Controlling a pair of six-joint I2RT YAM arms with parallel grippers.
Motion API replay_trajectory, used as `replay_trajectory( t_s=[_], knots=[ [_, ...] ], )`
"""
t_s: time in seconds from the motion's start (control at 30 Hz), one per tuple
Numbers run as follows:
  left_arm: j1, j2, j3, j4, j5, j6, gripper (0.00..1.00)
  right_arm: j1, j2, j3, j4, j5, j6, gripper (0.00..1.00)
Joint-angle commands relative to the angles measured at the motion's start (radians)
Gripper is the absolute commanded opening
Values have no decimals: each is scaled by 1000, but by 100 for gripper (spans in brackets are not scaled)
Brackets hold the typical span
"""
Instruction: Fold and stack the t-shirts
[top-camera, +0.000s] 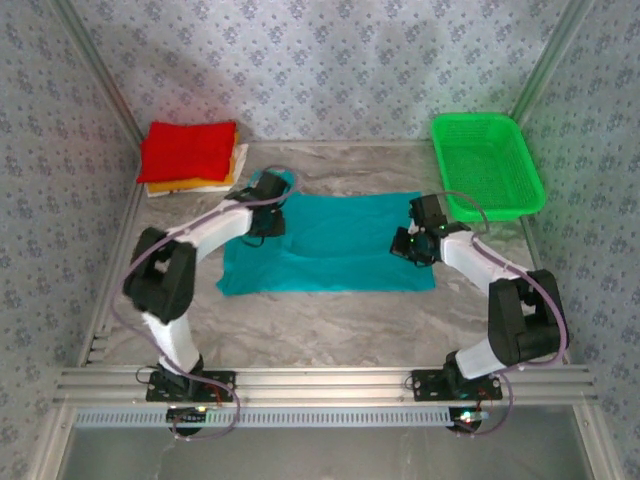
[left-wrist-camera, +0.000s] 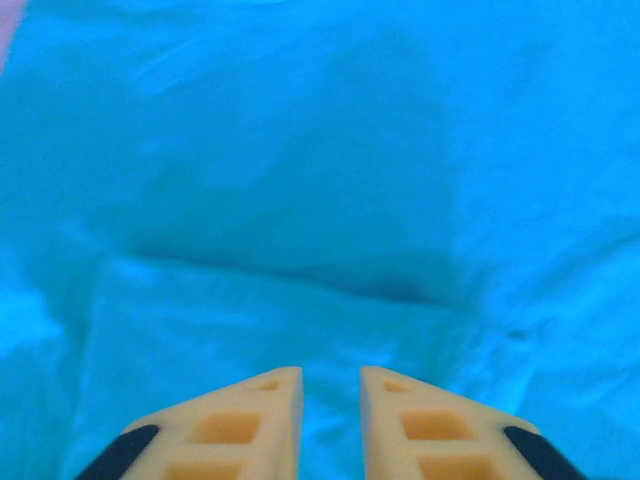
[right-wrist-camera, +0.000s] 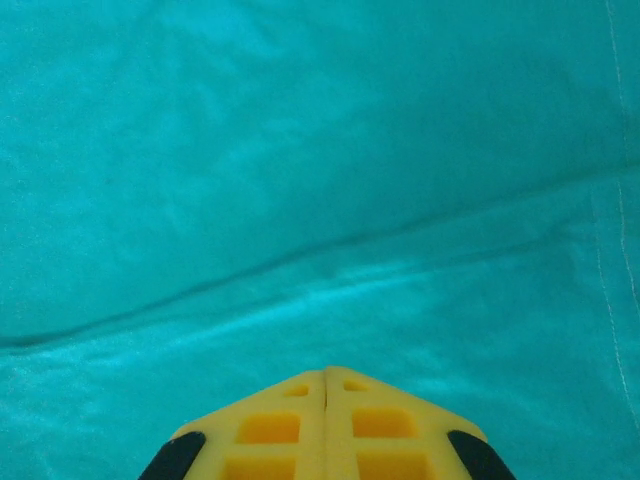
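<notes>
A teal t-shirt lies flat across the middle of the table, with one layer folded over another. My left gripper hangs over its left part. In the left wrist view the left gripper stands open by a narrow gap just above the teal cloth, with nothing between the fingers. Over the shirt's right edge my right gripper points down. Its jaws are shut together above a fold line in the cloth. At the back left sits a stack of folded t-shirts, the red one on top.
Under the red shirt, orange-yellow cloth and a white edge show in the stack. A bright green mesh basket stands at the back right, near the right arm. Patterned walls close in the table on three sides.
</notes>
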Motion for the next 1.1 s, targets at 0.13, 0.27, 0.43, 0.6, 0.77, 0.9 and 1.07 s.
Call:
replay_trajectory(
  t_s=[0.13,0.27,0.43,0.6,0.77,0.9,1.07],
  knots=[
    [92,-23,-175,177,129,-104,5,-8,188,98,4,13,19,0],
    [91,-28,-266,203,141,-131,5,-10,239,87,15,25,66,0],
    [90,-52,-373,220,145,-156,5,-13,204,-21,63,36,146,0],
    [75,-86,-470,214,149,-186,5,-28,98,-164,77,41,234,0],
    [20,-144,-510,155,151,-218,5,-50,-1,-221,51,46,245,0],
    [10,-218,-468,89,164,-214,6,-58,-30,-158,19,44,181,0],
    [53,-226,-138,-66,161,-38,19,-63,-48,6,-35,51,85,8]
  ],
)
